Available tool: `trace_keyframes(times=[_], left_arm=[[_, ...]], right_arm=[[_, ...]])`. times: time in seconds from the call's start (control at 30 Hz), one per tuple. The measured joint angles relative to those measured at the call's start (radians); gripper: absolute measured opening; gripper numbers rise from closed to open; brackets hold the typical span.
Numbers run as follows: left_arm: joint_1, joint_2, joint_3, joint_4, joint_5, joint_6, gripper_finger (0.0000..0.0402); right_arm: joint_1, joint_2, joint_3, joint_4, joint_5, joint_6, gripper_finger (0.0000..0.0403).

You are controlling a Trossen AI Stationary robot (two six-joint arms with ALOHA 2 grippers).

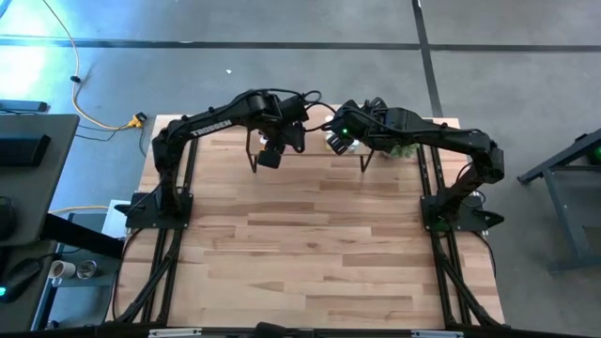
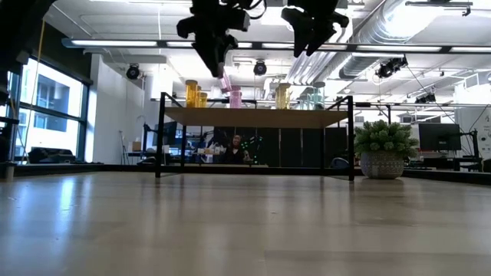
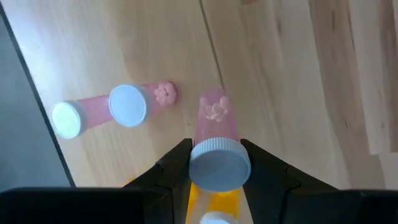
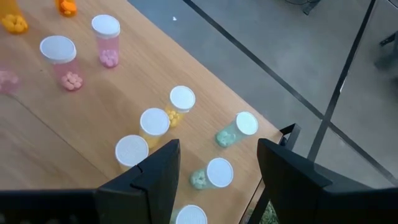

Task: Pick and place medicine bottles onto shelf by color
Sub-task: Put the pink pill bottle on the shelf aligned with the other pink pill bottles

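The shelf [image 2: 253, 116], a light-wood board on black legs, stands at the table's far edge. Orange [image 2: 192, 93], pink [image 2: 235, 96], yellow [image 2: 281, 95] and green bottles [image 2: 311, 98] stand on it on their bases. My left gripper [image 3: 216, 171] hangs above the board, shut on a pink bottle [image 3: 216, 118]; two other pink bottles [image 3: 127, 104] stand just beyond it. My right gripper [image 4: 214, 180] is open and empty above the shelf's right part, over the yellow bottles [image 4: 154, 121] and green bottles [image 4: 219, 173]. My left gripper pinches the pink bottle between its two fingers at the sides of its white cap [image 3: 219, 167]. The fingers come from above, pointing down. The bottle hangs roughly upright below the fingers [image 2: 225, 81], cap up, its base clear of the shelf board.
A small potted plant [image 2: 381, 146] stands right of the shelf. Orange bottles [image 4: 12, 22] stand at the shelf's left end. The wide tabletop [image 1: 319, 253] stretches in front of the shelf. A person sits in the room behind [image 2: 234, 146].
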Motion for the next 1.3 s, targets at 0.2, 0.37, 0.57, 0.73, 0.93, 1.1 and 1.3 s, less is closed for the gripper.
trace_keyframes(times=[0.2, 0.37, 0.57, 0.73, 0.93, 1.1, 1.3], left_arm=[[0.001, 0.027, 0.0, 0.011, -0.03, 0.021, 0.0109], [-0.002, 0.039, 0.0, 0.028, -0.027, 0.028, 0.0101], [-0.002, 0.07, 0.0, 0.027, -0.028, 0.029, 0.0106], [-0.008, 0.075, 0.0, 0.018, -0.045, 0.032, 0.0104], [-0.005, 0.075, 0.0, 0.025, -0.052, 0.039, 0.0106], [-0.005, 0.075, 0.0, 0.035, -0.055, 0.04, 0.0107], [-0.005, 0.075, 0.0, 0.039, -0.069, 0.041, 0.0107]], right_arm=[[0.0, 0.0, 0.0, -0.001, 0.0, 0.0, 0.0206], [0.0, 0.0, 0.0, -0.001, 0.0, 0.006, 0.0206], [0.0, 0.0, 0.0, -0.002, 0.0, 0.008, 0.0206], [0.0, 0.0, 0.0, -0.005, 0.0, 0.008, 0.0206], [0.0, 0.0, 0.0, -0.005, 0.0, 0.009, 0.0206], [0.001, 0.0, 0.0, -0.005, 0.0, 0.009, 0.0206], [0.001, 0.0, 0.0, -0.02, -0.001, 0.02, 0.0206]])
